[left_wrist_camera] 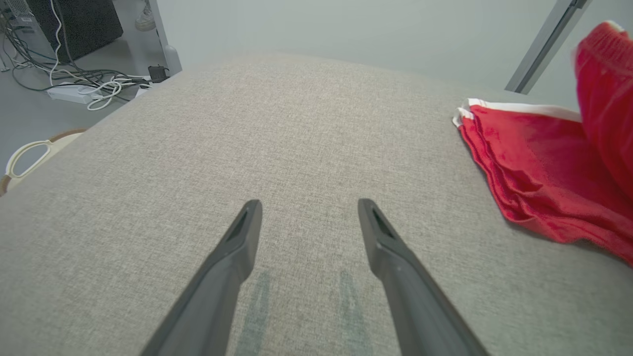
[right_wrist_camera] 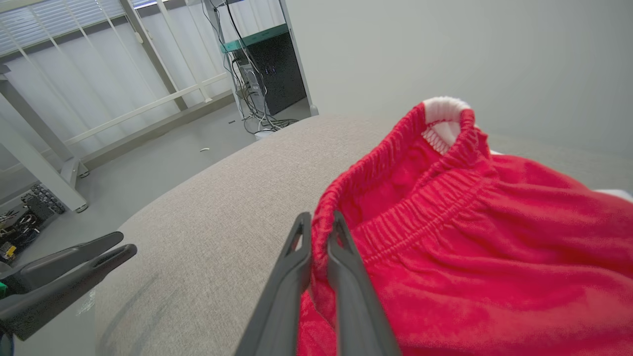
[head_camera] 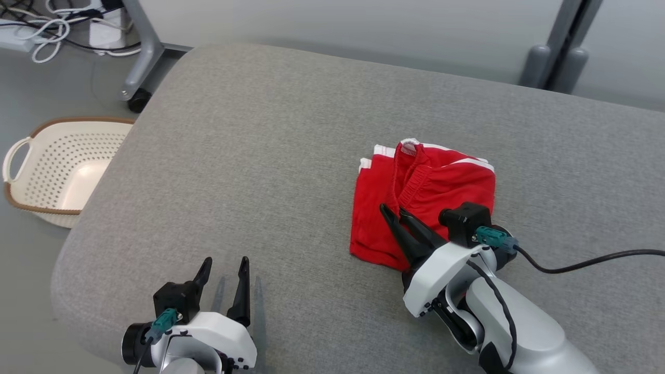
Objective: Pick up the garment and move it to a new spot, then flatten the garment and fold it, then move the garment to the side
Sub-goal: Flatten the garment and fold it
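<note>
Loosely bunched red garment point(head_camera: 431, 192), right hand point(head_camera: 393, 209) clamped on its elastic waistband point(right_wrist_camera: 425, 200), left hand point(head_camera: 226, 259) apart

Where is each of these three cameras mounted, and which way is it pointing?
Head view: on the head, looking down at the grey cushion, red shorts and basket; left gripper and right gripper show.
Left wrist view: on the left wrist, looking along that open gripper across the grey cushion.
Right wrist view: on the right wrist, looking along that gripper, shut on the red shorts.
Shared: both wrist views see the red shorts.

red garment point(head_camera: 422, 208) with white trim, grey cushion point(head_camera: 260, 171), cream basket point(head_camera: 57, 171)
</note>
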Robot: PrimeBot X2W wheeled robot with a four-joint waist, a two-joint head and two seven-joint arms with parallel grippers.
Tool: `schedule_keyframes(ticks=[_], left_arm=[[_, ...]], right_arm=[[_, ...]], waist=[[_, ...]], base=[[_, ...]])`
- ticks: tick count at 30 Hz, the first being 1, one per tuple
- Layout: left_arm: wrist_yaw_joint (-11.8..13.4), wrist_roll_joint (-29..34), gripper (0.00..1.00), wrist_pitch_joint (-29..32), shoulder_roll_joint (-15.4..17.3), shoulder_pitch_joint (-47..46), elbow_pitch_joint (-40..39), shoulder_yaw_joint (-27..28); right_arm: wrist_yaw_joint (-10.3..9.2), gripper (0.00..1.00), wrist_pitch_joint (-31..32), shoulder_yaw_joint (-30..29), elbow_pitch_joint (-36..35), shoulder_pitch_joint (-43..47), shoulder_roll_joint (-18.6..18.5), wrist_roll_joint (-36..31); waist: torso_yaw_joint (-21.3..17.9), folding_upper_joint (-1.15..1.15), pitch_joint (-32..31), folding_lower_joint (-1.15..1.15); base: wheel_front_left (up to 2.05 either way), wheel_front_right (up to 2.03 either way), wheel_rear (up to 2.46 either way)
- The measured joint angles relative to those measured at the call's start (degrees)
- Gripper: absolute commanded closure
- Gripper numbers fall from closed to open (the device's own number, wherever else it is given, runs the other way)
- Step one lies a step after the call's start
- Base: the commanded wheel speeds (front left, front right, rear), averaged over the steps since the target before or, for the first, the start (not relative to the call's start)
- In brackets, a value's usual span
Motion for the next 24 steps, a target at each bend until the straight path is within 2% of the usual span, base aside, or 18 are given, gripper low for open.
schedule_keyframes(ticks=[6,7,8,12,17,18,24], left_arm=[[0.49,-0.62,0.00,0.00,0.01,-0.01,-0.49,-1.43],[0.53,-0.62,0.00,0.00,0.02,-0.01,-0.63,-1.47],[0.75,-0.54,0.00,0.00,0.02,-0.05,-0.73,-1.52],[1.16,0.42,0.00,0.00,0.00,-0.20,-1.35,-1.02],[1.49,1.41,0.00,0.00,-0.02,-0.27,-2.09,0.14],[1.49,1.41,0.00,0.00,-0.02,-0.27,-2.09,0.14],[1.96,4.66,0.00,0.00,-0.05,-0.66,-3.72,1.82]], right_arm=[[0.00,1.00,0.00,2.01,1.64,-2.07,0.05,2.21],[0.00,0.53,0.00,2.18,1.46,-2.21,0.02,2.93],[0.00,0.00,0.00,2.29,1.10,-2.38,0.03,3.52],[0.01,0.00,-0.01,0.00,-1.04,-2.84,0.07,3.58],[0.01,0.00,0.00,-7.31,-3.34,-1.66,0.04,-0.05],[0.01,0.00,0.00,-7.31,-3.34,-1.66,0.04,-0.05],[0.00,0.00,-0.01,-20.40,-5.64,2.45,-0.07,-9.02]], waist=[[3.44,0.00,0.30,0.00],[3.57,0.00,0.42,0.00],[3.53,0.00,0.52,0.00],[2.18,0.00,0.67,0.00],[-1.05,0.00,0.78,0.00],[-1.05,0.00,0.78,0.00],[-6.02,0.00,0.76,0.00]], base=[[0.00,0.00,0.00],[0.00,0.00,0.00],[0.00,0.00,0.00],[0.00,0.00,0.00],[0.00,0.00,0.00],[0.00,0.00,0.00],[0.00,0.00,0.00]])
